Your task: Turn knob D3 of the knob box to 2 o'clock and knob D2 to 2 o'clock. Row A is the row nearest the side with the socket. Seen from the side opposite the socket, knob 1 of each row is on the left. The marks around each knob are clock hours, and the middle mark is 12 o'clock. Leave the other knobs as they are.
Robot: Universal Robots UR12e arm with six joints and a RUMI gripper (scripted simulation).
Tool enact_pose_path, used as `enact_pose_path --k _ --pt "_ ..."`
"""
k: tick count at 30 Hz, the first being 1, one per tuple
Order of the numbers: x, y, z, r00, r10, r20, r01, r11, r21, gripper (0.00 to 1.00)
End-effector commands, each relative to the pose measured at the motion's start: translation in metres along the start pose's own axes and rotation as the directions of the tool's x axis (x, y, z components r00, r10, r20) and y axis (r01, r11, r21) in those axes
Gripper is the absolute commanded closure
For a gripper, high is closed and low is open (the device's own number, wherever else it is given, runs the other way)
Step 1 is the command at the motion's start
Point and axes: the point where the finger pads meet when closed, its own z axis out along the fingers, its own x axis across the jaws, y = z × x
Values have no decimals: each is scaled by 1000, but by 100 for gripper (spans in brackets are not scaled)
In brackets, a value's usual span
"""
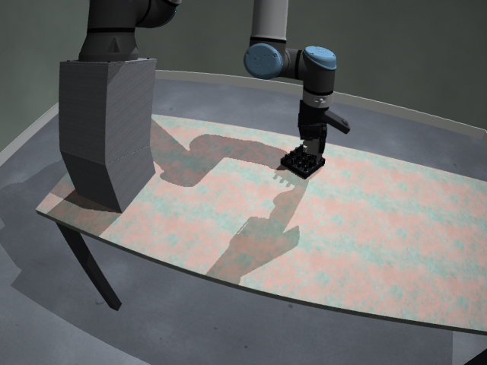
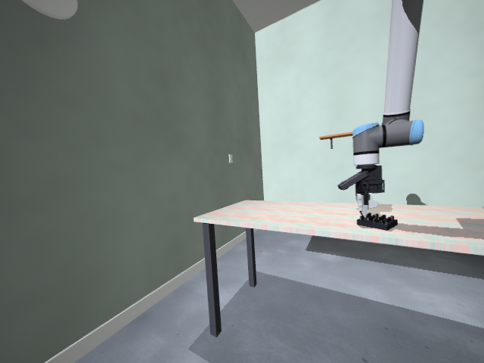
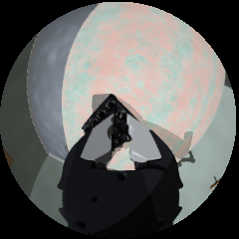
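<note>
In the top view the knob box point(image 1: 304, 175) point(image 2: 373, 225) point(image 3: 98, 114), a dark square block with upright knobs, lies on the speckled table point(image 1: 374, 236) point(image 2: 296, 222) point(image 3: 149, 45), near its far edge. It looks rigid and fairly light, so it might slide if pushed sideways; the small knobs are probably hard and smooth, best pinched squarely by their sides and turned gently about their own axes. The gripper point(image 1: 313, 157) point(image 2: 363, 217) point(image 3: 119, 115) comes straight down over the box's far part. In the exterior view the fingertips are at knob height, over the end of the box on the picture's left; whether they touch a knob cannot be told. In the wrist view the box reaches out ahead of and between the fingers, which stand narrow with a small gap, seemingly gripping nothing; D2 and D3 cannot be told apart.
</note>
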Motion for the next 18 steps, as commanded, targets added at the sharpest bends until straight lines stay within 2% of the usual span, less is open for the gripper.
enact_pose_path --k 1,16,17,18 --pt "0 -1 0 1000 0 0 0 1000 1 89" --pt "0 -1 0 1000 0 0 0 1000 1 89" --pt "0 -1 0 1000 0 0 0 1000 1 96" --pt "0 -1 0 1000 0 0 0 1000 1 96"
